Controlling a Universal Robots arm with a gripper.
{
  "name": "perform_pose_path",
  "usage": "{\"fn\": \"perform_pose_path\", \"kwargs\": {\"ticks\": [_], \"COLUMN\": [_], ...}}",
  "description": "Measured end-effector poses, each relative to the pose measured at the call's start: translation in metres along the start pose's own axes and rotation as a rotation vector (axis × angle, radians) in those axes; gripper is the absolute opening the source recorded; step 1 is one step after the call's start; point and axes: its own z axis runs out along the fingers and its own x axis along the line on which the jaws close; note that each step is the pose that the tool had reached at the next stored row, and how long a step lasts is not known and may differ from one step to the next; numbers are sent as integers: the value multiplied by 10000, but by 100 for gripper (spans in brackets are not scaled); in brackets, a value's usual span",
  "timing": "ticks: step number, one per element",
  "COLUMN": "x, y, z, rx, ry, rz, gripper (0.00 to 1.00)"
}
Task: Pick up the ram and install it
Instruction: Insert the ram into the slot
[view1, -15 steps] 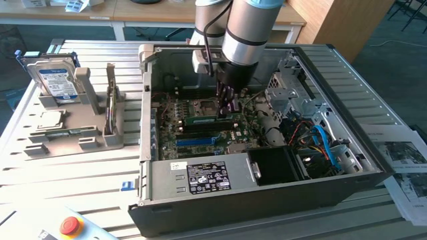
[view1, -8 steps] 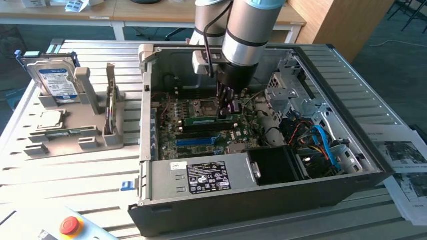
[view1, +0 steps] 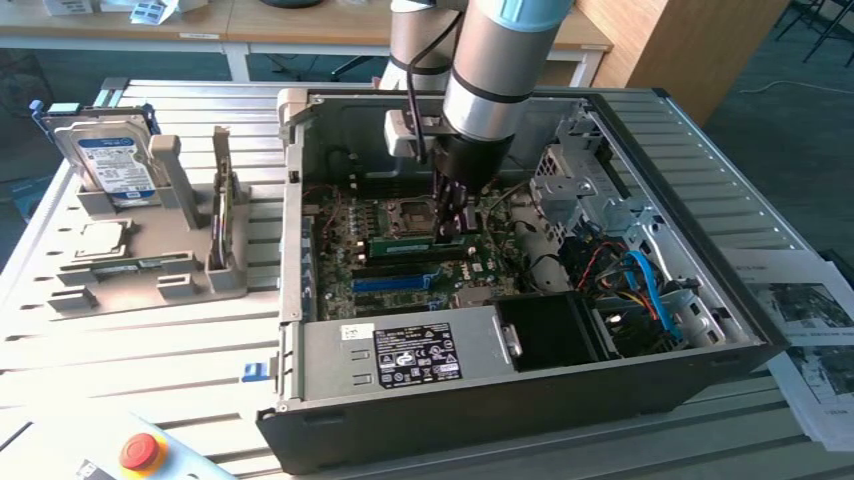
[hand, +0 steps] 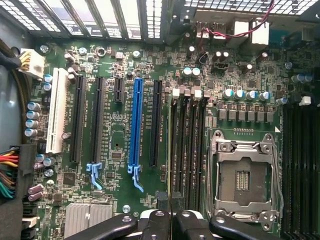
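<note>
Gripper (hand: 171, 214) clamped narrow on the long thin green ram stick (view1: 400, 243), edge-on over the black memory slots (hand: 193, 150), at 6 o'clock of the silver processor socket (view1: 407, 213).

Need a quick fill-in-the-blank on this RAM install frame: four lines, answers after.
1. The gripper, shut on the ram, is inside the open PC case, beside the ____ CPU socket.
2. In the wrist view, one long expansion slot is coloured ____.
3. On the exterior view's left, outside the case, the hard drive stands ____.
4. The stop button has a ____ cap.
Missing words: empty; blue; upright; red.
</note>
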Motion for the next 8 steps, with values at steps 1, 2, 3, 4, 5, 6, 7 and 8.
{"fn": "perform_pose_path", "kwargs": {"ticks": [1,2,3,4,5,6,7,8], "x": [0,0,0,0,0,0,0,0], "y": [0,0,0,0,0,0,0,0], "z": [0,0,0,1,1,1,1,1], "rx": [0,0,0,1,0,1,1,1], "ry": [0,1,0,-2,-2,-2,-2,-3], "rz": [17,19,20,20,20,22,29,41], "gripper": [12,12,12,12,12,12,12,12]}}
